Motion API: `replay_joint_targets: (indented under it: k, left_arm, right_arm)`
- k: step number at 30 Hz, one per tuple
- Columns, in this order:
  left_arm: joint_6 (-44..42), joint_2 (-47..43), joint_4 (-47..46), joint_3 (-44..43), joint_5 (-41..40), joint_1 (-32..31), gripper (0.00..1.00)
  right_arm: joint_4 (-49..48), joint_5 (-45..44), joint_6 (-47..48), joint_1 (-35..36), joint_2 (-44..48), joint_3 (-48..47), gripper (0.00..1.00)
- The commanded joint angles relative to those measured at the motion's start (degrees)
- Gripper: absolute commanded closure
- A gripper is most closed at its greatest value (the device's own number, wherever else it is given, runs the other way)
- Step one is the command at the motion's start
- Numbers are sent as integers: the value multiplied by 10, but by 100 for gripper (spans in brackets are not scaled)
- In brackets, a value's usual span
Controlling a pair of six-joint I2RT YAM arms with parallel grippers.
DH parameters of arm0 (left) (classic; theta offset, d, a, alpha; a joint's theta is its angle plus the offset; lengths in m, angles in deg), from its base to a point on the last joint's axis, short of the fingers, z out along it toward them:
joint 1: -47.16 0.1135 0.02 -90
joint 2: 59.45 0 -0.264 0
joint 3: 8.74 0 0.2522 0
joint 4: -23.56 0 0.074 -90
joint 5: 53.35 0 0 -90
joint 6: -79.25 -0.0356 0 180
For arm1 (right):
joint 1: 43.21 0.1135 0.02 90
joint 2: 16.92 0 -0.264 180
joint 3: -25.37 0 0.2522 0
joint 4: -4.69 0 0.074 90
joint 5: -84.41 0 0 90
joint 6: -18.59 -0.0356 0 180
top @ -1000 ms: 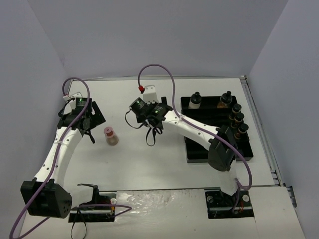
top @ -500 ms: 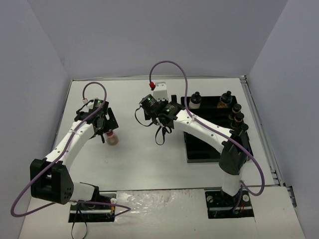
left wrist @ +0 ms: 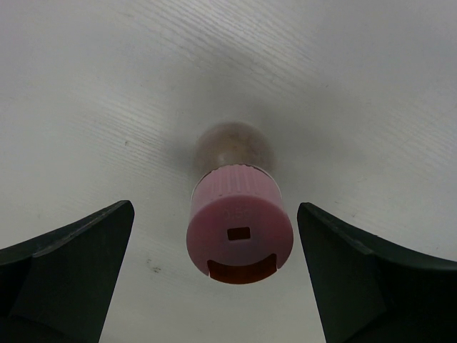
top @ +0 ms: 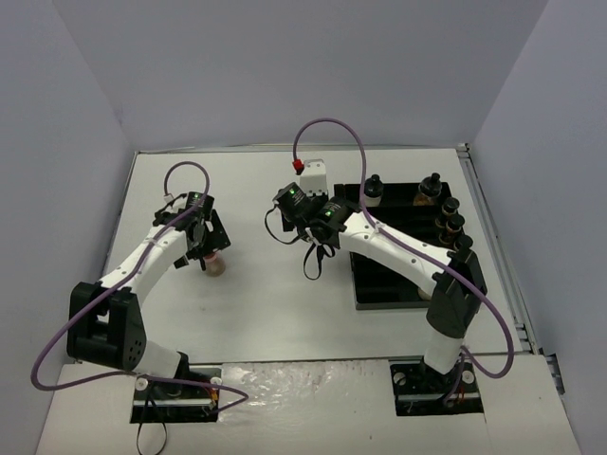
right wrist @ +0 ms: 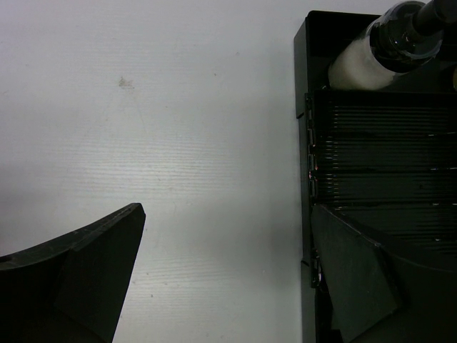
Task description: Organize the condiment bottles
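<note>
Swinging in from the left over the last second, the left claw (left wrist: 214,206) is now hanging over the small, clear, brown-filled pink-capped jar (left wrist: 240,241), while the right claw (right wrist: 227,209) is drawing in toward the tray. The left claw's jaws are standing wide, one dark finger (left wrist: 78,271) on each side of the cap, with bare gaps both ways and touching nothing. Just below this claw, the pink-capped jar is standing upright on the white grained worktop (left wrist: 357,86), its long axis pointing up at the claw, cap first. The left arm is therefore by far the nearer, and a short descent looks enough before closing. Well apart on the far side, the right claw is gaping too, holding nothing. It is hanging beside the left wall of the black slotted plastic tray (right wrist: 385,143), where a black-capped jar of pale powder (right wrist: 371,50) is sitting in a corner.
</note>
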Motion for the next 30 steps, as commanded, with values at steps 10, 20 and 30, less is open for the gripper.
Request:
replay_joint_targets:
  k: [10,20,30]
  left_arm:
    - [21,18,-48,14,20,-5,20]
    - [9,25,-48,-5,14,-16,45]
    - [-9,23,-15,-42,-37,-57,100]
  right_arm:
    - [-18,-13,-17,-1,48,22,0]
    - [-20,-13,-25,-1,53,42,0]
    - [-21,-12,-22,-10,64,46,0]
